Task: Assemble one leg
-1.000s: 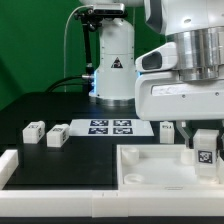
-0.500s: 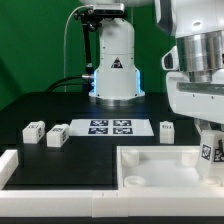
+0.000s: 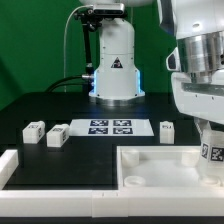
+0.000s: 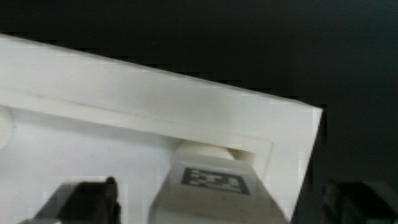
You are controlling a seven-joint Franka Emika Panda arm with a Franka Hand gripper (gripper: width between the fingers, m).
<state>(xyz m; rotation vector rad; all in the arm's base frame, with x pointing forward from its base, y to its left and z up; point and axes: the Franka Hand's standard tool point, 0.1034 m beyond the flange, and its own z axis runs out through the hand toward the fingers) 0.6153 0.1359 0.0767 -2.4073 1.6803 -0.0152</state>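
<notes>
My gripper [image 3: 212, 148] is at the exterior view's right edge, open around a small white leg [image 3: 213, 153] with a black-and-white tag on its face. The leg stands upright at the right front corner of the large white tray [image 3: 150, 160]. In the wrist view the leg [image 4: 217, 183] stands between my two dark fingers [image 4: 86, 200], its far end at the tray's corner socket [image 4: 217, 152]. The gripper [image 4: 217, 208] is low in that picture. Whether the leg touches the socket I cannot tell.
Three more tagged legs lie on the dark table: two at the left [image 3: 35, 130] [image 3: 57, 135] and one right of the marker board [image 3: 168, 129]. The marker board [image 3: 110, 127] lies in the middle. A white wall piece [image 3: 10, 165] stands at the front left.
My gripper has moved towards the exterior view's right with the leg in it and has opened over the tray's corner. The loose legs have not moved.
</notes>
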